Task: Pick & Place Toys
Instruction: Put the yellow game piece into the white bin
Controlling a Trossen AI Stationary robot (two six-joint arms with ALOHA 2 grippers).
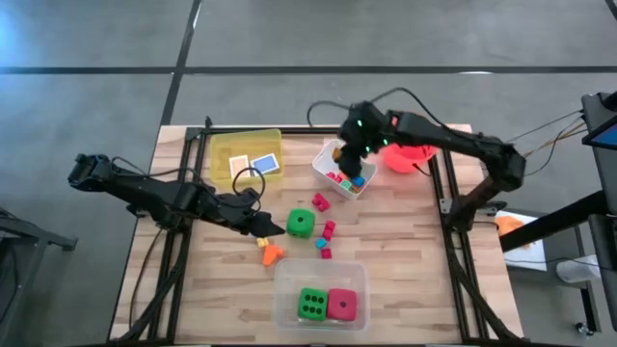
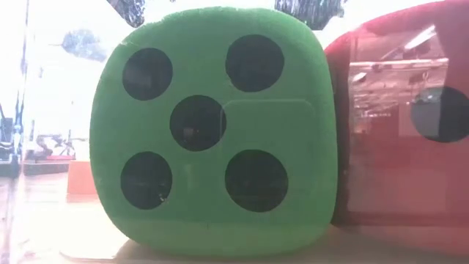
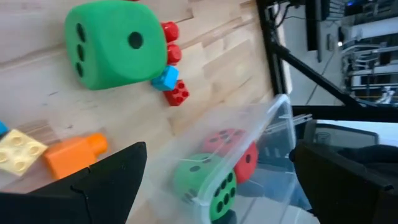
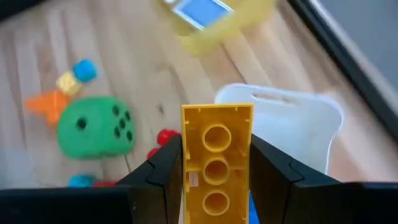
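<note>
Yellow plastic brick (image 4: 216, 163) sits clamped in my right gripper (image 4: 214, 171) above the white tub (image 1: 339, 171); at nine o'clock my left gripper (image 3: 217, 180) gapes wide, holding nothing.

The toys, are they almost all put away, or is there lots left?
Partly. Done: a green die and a pink die sit in the clear tub, and small blocks lie in the white tub. In hand: the right hand holds a yellow block above that white tub. Left: the green die on the table and scattered blocks near the open left hand.
</note>
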